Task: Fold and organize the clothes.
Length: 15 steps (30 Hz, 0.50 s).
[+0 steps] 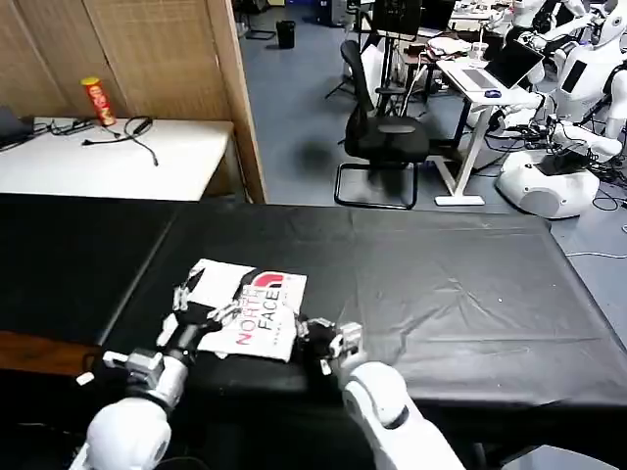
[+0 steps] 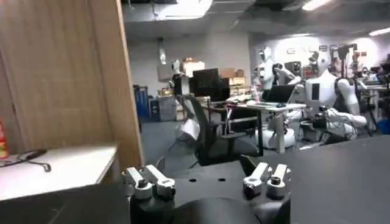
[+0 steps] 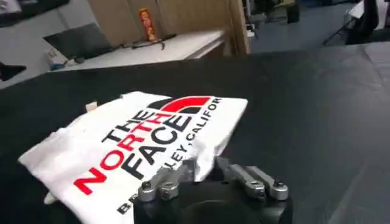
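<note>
While the head view blurs both tools, the right tool (image 3: 210,182) seemingly pinches the folded T-shirt (image 3: 140,143); left tool (image 2: 207,182) gapes

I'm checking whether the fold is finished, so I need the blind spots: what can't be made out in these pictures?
- T-shirt, head view: its near-left corner lies under the left gripper, so that edge's fold is hidden.
- T-shirt, right wrist view: the lower print line is cut off by the right gripper.
- Underside of the T-shirt: hidden against the black tablecloth.
- Left wrist view: it looks across the room, so what lies below the left gripper can't be told.
</note>
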Each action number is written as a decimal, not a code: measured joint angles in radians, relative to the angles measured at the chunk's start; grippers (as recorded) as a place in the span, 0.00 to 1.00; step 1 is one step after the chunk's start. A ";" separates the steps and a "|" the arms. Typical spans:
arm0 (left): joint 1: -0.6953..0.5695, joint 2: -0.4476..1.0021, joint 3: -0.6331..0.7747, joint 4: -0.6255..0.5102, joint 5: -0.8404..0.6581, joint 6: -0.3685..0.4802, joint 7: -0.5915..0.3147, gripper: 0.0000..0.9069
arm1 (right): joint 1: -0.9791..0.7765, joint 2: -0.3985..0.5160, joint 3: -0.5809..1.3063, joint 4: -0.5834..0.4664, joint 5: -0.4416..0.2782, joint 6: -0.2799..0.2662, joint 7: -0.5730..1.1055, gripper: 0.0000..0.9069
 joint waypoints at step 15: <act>0.012 0.008 0.025 0.052 -0.076 -0.046 -0.010 0.97 | -0.164 -0.251 0.256 0.235 0.061 0.014 -0.036 0.97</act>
